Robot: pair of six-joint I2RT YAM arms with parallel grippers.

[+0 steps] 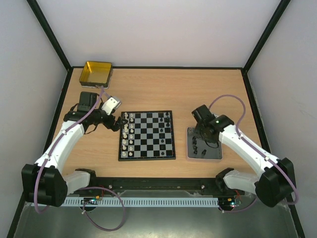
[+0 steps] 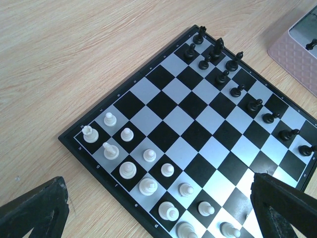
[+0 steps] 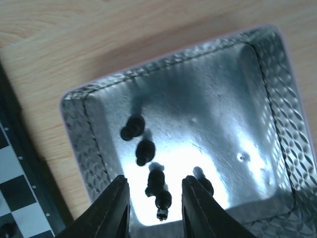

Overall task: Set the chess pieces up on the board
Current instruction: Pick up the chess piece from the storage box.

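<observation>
Board: the board (image 1: 147, 135) lies flat in the middle of the table (image 1: 163, 87), between the two arms, so each arm can serve its own side
White pieces: the white pieces (image 2: 128, 169) stand upright in two lines along the board edge nearest the left arm; that side looks about complete
Black pieces: the black pieces (image 2: 222, 77) line the opposite edge, mostly one line with only a few behind it at one corner, so the back line looks unfinished
Tray: the tray (image 3: 223, 109) sits just beside the board's right edge as the supply; the loose black pieces (image 3: 144, 150) lie in a cluster near one wall
Right gripper: the right gripper (image 3: 156, 181) hangs over the tray pointing down, jaws parted a little way, still well above the lying black pieces, so it appears to grip nothing yet
Left gripper: the left gripper (image 2: 158, 178) hovers by the white side, jaws spread wide and holding nothing, apparently idle
Yellow tin: the yellow tin (image 1: 96, 73) sits at the far left corner, well apart
Step, as judged: taking a black piece for the back line
</observation>
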